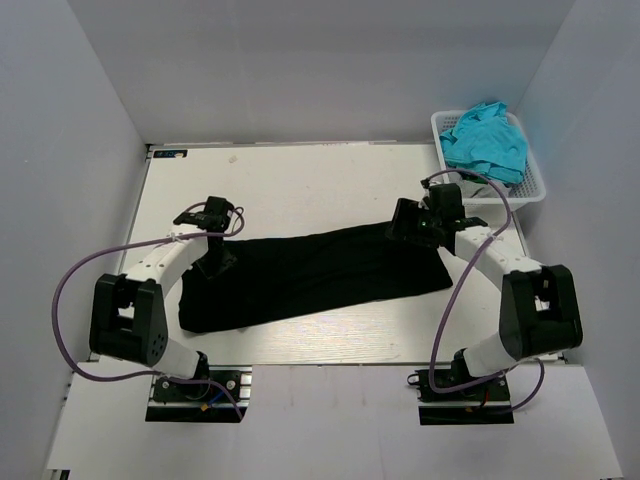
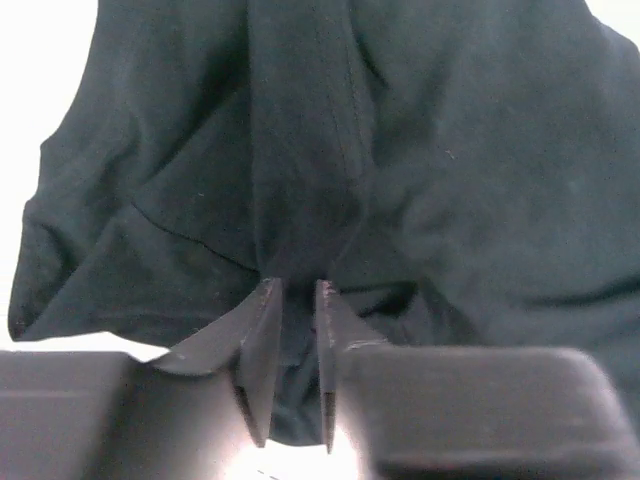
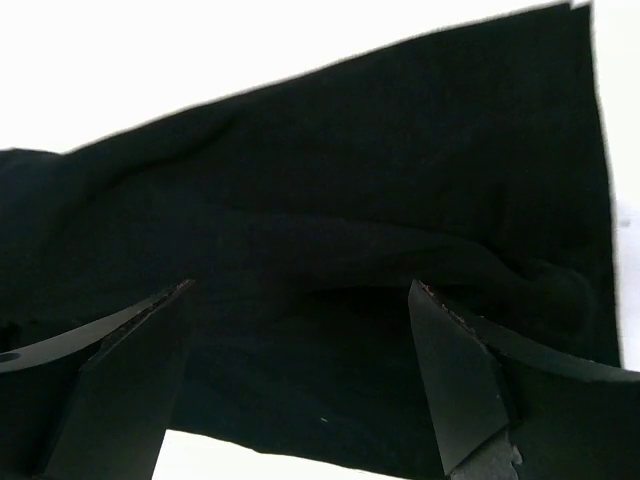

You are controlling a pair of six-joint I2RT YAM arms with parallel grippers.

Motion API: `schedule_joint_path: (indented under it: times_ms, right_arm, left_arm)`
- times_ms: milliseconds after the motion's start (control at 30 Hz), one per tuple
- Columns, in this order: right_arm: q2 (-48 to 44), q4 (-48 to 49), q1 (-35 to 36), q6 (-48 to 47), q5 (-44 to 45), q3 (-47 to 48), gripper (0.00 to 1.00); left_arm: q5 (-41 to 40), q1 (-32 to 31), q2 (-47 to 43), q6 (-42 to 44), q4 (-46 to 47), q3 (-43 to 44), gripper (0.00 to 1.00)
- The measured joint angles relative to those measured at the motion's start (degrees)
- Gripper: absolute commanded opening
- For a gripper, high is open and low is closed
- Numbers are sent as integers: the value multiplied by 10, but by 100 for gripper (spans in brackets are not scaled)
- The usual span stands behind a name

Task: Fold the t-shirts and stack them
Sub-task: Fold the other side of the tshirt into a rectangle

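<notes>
A black t-shirt [image 1: 320, 275] lies on the white bench [image 1: 300, 180] as a long band that runs from the left arm across to the right arm, and it rises a little toward the right. Its left end is wider and comes nearer to the front edge of the bench. Its right end finishes in a rather straight edge.

The left pincer [image 1: 215, 262] points down onto the left end of the shirt. In the left wrist view the left pincer [image 2: 295, 295] is pressed almost together, and a ridge of the black cloth is pinched between its two fingers [image 2: 262, 320]. From this place several wrinkles go out into the cloth above.

The right pincer [image 1: 405, 230] is at the far right corner of the shirt, over its far edge. In the right wrist view the right pincer [image 3: 300, 310] is spread wide, with one finger at each side of the picture and the black cloth under the gap. A soft fold crosses the cloth between them. It cannot be told whether the fingertips touch the cloth.

At the far right corner of the bench stands a white basket [image 1: 538, 185]. Turquoise t-shirts [image 1: 485, 140] are heaped inside it, crumpled and rising over its rim. The basket is near the right arm and well apart from the left pincer.
</notes>
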Motion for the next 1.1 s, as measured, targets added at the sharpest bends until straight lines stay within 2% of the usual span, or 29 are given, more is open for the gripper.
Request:
schedule_joint_path:
  times_ms: [33, 133, 367, 700, 800, 900, 967, 1100]
  right_arm:
    - [9, 0, 0, 2, -3, 0, 90]
    - [25, 0, 0, 3, -9, -1, 90]
    - [43, 9, 0, 6, -10, -16, 90]
    - [54, 9, -1, 14, -1, -19, 90]
    - [59, 11, -1, 16, -1, -19, 90]
    - [66, 11, -1, 16, -2, -20, 90]
    - [69, 11, -1, 16, -2, -20, 90]
    - [69, 10, -1, 16, -1, -22, 90]
  left_arm:
    - [-9, 0, 3, 0, -3, 0, 17]
    - [-39, 2, 10, -4, -11, 0, 0]
    - [-87, 6, -4, -10, -16, 2, 0]
    - [-137, 15, -117, -20, -21, 10, 0]
    - [-147, 17, -133, -45, -30, -19, 0]
    - [-148, 23, -147, -77, -40, -73, 25]
    - [-149, 30, -138, -96, -49, -92, 37]
    - [-174, 44, -82, -150, -66, -83, 46]
